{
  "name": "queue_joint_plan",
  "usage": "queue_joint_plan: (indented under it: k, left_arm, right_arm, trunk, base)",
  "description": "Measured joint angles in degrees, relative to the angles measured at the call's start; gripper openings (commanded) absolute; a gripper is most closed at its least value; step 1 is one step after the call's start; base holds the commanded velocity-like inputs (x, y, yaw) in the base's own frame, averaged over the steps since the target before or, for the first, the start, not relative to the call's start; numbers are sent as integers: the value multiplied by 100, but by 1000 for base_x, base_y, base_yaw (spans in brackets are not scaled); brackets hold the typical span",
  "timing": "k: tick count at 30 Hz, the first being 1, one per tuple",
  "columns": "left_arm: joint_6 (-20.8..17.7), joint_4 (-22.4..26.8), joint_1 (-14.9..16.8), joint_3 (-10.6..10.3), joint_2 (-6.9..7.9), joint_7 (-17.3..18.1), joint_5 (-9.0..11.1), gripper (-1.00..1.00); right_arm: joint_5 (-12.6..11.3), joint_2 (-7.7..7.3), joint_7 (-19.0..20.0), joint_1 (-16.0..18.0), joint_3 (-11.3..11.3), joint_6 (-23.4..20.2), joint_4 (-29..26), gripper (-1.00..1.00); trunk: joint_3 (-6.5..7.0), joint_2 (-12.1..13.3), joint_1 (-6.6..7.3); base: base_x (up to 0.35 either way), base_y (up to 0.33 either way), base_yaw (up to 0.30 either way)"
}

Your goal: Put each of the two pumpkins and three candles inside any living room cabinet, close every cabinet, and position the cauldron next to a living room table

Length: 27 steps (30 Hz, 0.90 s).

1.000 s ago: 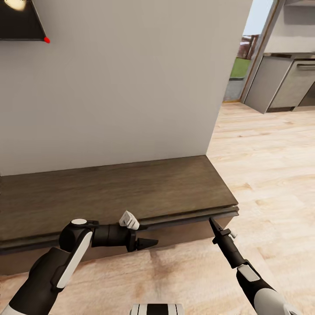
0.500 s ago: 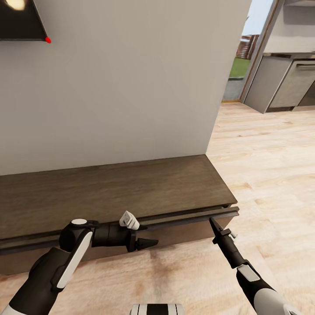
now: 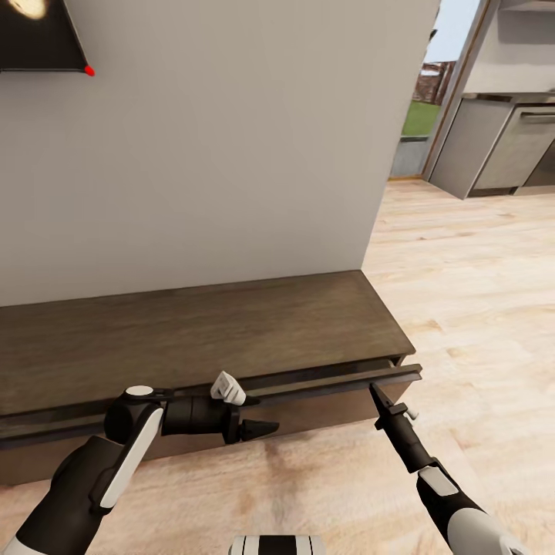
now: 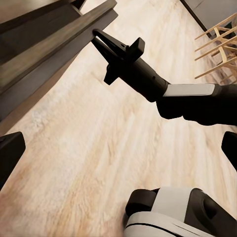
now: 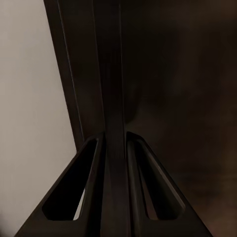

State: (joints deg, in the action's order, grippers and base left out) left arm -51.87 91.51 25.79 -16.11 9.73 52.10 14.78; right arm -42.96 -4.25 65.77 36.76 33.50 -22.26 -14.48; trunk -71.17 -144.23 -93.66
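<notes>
The long, low dark brown cabinet (image 3: 193, 339) stands against the wall in front of me. Its right-hand drawer front (image 3: 324, 381) is pulled out a little, leaving a narrow gap at the right end. My right gripper (image 3: 374, 393) is shut on the top edge of that drawer front. The right wrist view shows both fingers pinching the thin dark edge (image 5: 111, 74). My left gripper (image 3: 266, 428) hangs open in front of the cabinet's face, pointing right, holding nothing. The left wrist view looks across the floor to the right gripper (image 4: 98, 35). Pumpkins, candles and cauldron are out of view.
A grey wall rises behind the cabinet, with the corner of a dark screen (image 3: 38, 35) at upper left. Pale wood floor (image 3: 478, 293) runs right toward a doorway and grey kitchen units (image 3: 501, 146). Wooden chairs (image 4: 217, 44) stand behind my right arm.
The drawer front has come out from the cabinet a little, held in my right gripper, and the gap at its right end has widened. The view shifted slightly. The left arm kept its pose.
</notes>
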Motion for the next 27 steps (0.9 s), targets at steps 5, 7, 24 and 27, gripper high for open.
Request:
queue_joint_plan:
  k: [5, 7, 24, 27]
  left_arm:
    - [0, -1, 0, 0, 0, 0, 0, 100]
    - [0, 0, 0, 0, 0, 0, 0, 100]
    - [43, -1, 0, -16, 0, 0, -1, 100]
    - [44, -1, 0, -17, 0, 1, -2, 100]
  right_arm:
    - [-4, -1, -9, 2, 14, 0, -1, -100]
    - [-2, -4, -4, 1, 11, 1, 0, -100]
    - [-12, -4, -15, 1, 45, 1, -2, -100]
    - [-18, -6, -23, 3, 57, 1, -3, -100]
  trunk:
    - [0, 0, -1]
    - [0, 0, 0]
    - [0, 0, 0]
    - [0, 0, -2]
  base:
    - [-74, 0, 0]
    - [-28, 0, 0]
    - [-49, 0, 0]
    - [-139, 0, 0]
